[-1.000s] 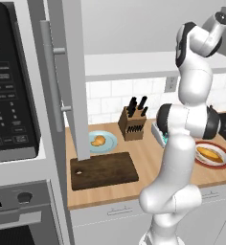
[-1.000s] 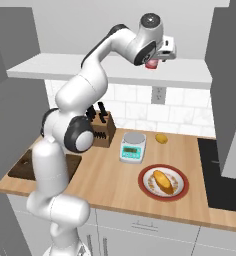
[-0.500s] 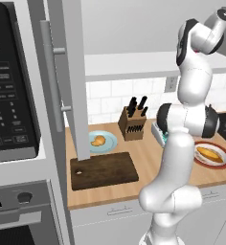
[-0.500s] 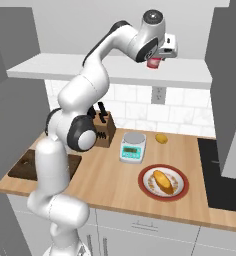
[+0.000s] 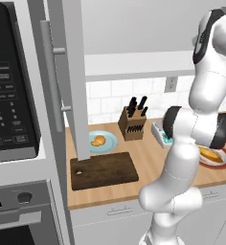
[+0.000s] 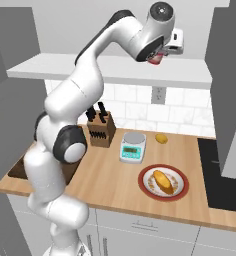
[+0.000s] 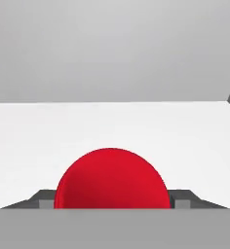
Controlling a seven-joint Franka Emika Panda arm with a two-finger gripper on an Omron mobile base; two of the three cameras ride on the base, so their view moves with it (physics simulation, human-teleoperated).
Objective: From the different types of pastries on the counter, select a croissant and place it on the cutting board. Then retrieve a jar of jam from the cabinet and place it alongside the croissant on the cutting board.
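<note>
The tiny jar of jam with a red round lid (image 7: 111, 179) sits right between the two dark fingertips (image 7: 181, 203) in the hand view, lid facing the camera, so its axis points along the gripper; the body is hidden behind the lid and the bottom is cut by the frame. In the right base view the two-finger gripper (image 6: 158, 56) is up high at the open wall cabinet shelf (image 6: 115, 70), with a small red bit of the jar under the hand, mostly covered by the hand, so its tilt is hard to tell from there. The fingers stand wide apart around the jar, one each side of the lid. The white shelf floor and grey back wall lie behind the jar. The light grey cabinet door with a long vertical bar handle (image 5: 69, 86) stands swung open over the light tan wood-grain counter (image 5: 148, 162). The dark brown rectangular cutting board with a small hole near its left corner (image 5: 103, 170) lies long axis left-right, bare. The small golden-orange crescent croissant (image 5: 98, 140) rests on a pale blue plate (image 5: 110, 142) just behind the board. The longer oval pastry (image 6: 162, 180) lies on a red-rimmed plate (image 6: 178, 192), its long axis diagonal. The small round yellow item (image 6: 161, 138) is near the backsplash.
</note>
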